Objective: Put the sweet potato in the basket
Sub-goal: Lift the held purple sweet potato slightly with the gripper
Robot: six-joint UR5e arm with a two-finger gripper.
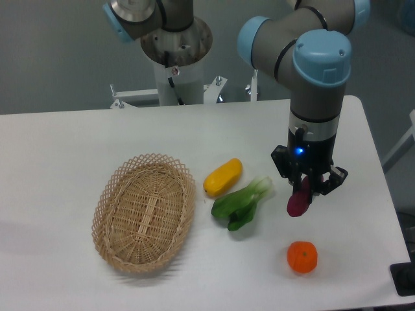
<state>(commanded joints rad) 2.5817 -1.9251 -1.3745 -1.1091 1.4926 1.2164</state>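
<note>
Broadly, the white desk (58,149) carries the woven basket (144,212) toward its front-left part, lying well apart from the arm's gripper (307,188), which hangs over the desk's right side with its fingers clamped on the sweet potato (298,201); the dark purple tuber hangs down between them, and its lower end does not touch the desk. Between basket and gripper lie a yellow vegetable (222,177) and, just beside it, a leafy green vegetable (241,204), while a small orange fruit (302,256) sits nearer the front edge, below the sweet potato.
</note>
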